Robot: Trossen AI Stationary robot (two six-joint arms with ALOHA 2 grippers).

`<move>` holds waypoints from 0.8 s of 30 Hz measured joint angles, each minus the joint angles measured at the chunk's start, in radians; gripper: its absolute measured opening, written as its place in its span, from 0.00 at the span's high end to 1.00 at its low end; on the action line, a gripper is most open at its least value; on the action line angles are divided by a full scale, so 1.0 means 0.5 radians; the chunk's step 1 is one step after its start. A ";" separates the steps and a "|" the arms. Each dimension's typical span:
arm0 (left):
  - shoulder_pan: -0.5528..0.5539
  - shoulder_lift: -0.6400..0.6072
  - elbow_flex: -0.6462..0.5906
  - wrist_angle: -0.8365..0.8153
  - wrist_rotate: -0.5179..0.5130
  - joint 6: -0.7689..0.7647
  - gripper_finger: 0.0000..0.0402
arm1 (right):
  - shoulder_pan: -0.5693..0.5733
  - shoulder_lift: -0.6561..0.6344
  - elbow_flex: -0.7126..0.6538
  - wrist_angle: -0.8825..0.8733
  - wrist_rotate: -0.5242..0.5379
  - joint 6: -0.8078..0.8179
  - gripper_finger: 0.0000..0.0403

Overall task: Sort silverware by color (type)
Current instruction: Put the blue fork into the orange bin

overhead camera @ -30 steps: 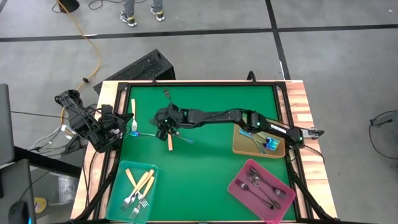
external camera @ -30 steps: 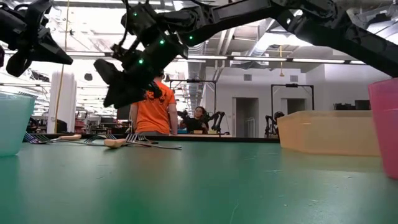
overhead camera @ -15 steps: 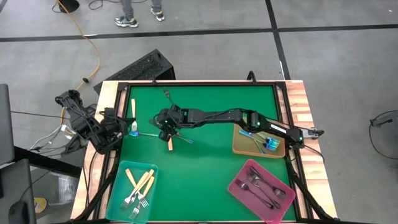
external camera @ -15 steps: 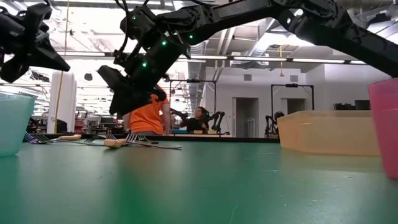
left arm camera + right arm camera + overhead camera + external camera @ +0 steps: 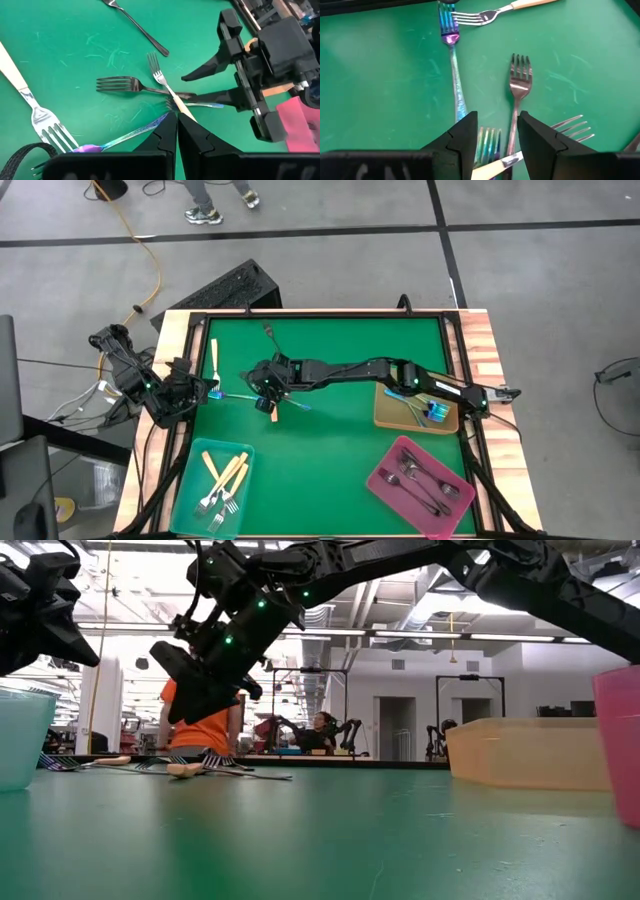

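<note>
Sorting partly done: cream-handled forks (image 5: 222, 478) in the teal tray (image 5: 190, 480), rainbow ones in the tan tray (image 5: 385, 416), dark ones in the pink tray (image 5: 384, 486), loose forks (image 5: 290, 402) lying crossed left of centre on the green table (image 5: 340, 450). Hung the right gripper (image 5: 497, 120) just above that cluster, released and empty, in line with a dark fork (image 5: 519, 85) beside a rainbow fork (image 5: 452, 75). Parked the left gripper (image 5: 195, 392) at the table's left edge, clenched on nothing apparent. Judged the step a reach for one fork; called next for lowering onto a single handle, clear of overlapping neighbours.
</note>
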 joint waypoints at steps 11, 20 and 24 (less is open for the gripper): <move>0.000 0.000 0.000 0.001 0.001 0.004 1.00 | 0.003 0.000 0.000 0.003 -0.001 0.001 0.60; 0.000 0.000 0.000 0.002 0.001 0.005 1.00 | 0.009 0.000 0.000 0.011 -0.001 -0.011 0.60; 0.000 0.000 0.000 0.002 0.001 0.005 1.00 | 0.007 0.000 0.000 0.018 0.000 -0.013 0.60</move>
